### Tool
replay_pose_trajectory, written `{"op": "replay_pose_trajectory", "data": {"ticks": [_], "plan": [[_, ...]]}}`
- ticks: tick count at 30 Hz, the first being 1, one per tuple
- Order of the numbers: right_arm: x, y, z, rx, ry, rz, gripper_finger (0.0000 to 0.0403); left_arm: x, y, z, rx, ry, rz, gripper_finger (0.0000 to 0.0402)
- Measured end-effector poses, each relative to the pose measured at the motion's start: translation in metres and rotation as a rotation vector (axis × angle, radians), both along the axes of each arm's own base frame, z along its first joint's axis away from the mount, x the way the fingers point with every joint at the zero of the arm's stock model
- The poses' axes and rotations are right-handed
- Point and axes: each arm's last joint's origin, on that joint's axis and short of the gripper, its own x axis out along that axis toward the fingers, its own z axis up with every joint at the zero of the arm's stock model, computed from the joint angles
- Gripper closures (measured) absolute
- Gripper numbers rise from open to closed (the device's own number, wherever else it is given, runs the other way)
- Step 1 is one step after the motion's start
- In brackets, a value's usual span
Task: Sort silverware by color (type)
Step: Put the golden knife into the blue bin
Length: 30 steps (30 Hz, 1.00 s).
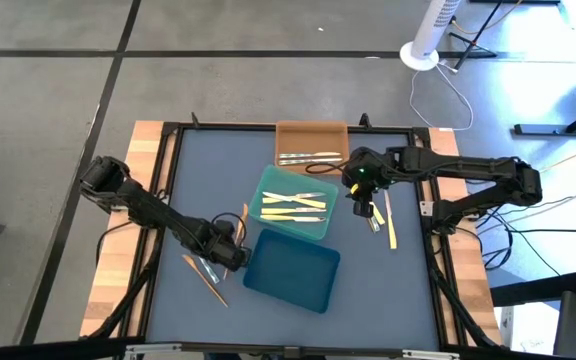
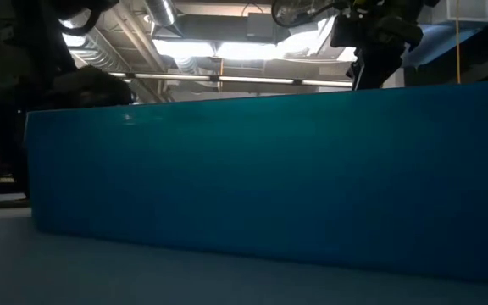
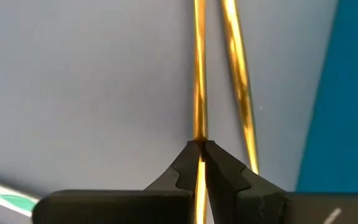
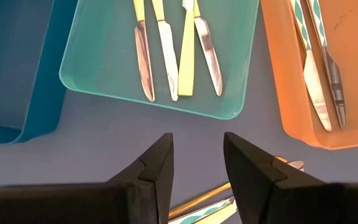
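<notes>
Silverware: one slim glossy orange-tan utensil (image 3: pixel 199 74) pinched in left pincer (image 3: pixel 199 146), right pincer (image 4: pixel 197 152) open above matte table (image 4: pixel 104 149).

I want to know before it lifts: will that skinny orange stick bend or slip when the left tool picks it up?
The orange stick looks thin and straight, so probably light and fairly stiff. The left tool pinches it at one narrow spot, so it may swivel. Its shiny surface might slip.

Three trays (image 1: pixel 291 268) run diagonally across my surface (image 1: pixel 408 290); utensils (image 1: pixel 293 205) lie in the far two, more on the surface left and right.
</notes>
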Motion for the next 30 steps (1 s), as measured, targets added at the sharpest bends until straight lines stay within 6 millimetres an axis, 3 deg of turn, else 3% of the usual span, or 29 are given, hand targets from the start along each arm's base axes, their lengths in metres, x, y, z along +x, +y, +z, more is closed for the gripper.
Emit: {"op": "replay_pose_trajectory", "data": {"ticks": [8,30], "plan": [[0.000,0.000,0.000,-0.001,-0.002,0.000,0.0274,-0.011,0.006,0.021,0.007,-0.034,0.005,0.0401],[0.000,0.000,0.000,-0.001,-0.002,0.000,0.0274,-0.007,0.006,0.018,0.092,-0.053,-0.091,0.0399]]}}
